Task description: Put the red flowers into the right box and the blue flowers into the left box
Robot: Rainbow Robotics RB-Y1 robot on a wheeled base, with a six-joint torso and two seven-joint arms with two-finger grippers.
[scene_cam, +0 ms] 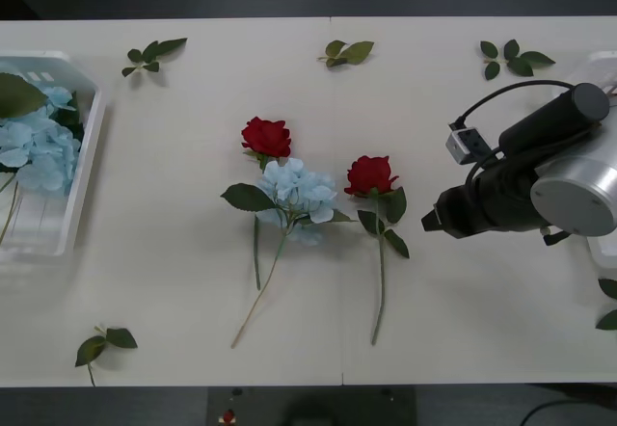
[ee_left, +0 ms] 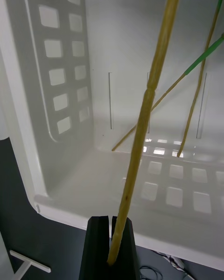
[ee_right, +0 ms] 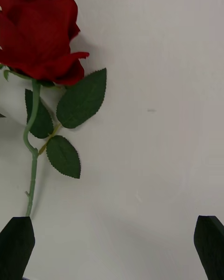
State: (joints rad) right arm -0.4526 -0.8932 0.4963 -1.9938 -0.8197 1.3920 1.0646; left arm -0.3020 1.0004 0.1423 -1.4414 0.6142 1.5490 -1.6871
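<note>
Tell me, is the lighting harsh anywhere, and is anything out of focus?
Front view: soft, even light; the flowers cast only faint shadows on the table. Right wrist view: the rose is sharp, with a soft shadow beside its stem. Left wrist view: bright patches reflect off the left box floor; the held stem looks slightly soft.

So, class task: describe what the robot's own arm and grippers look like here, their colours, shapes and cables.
The right arm is chunky and black, with a round silver-grey joint cap, a looping black cable and a small grey box near the wrist. The right gripper has two flat black fingers with angled tips. The left gripper has matching black fingers, blocky and square-edged.
</note>
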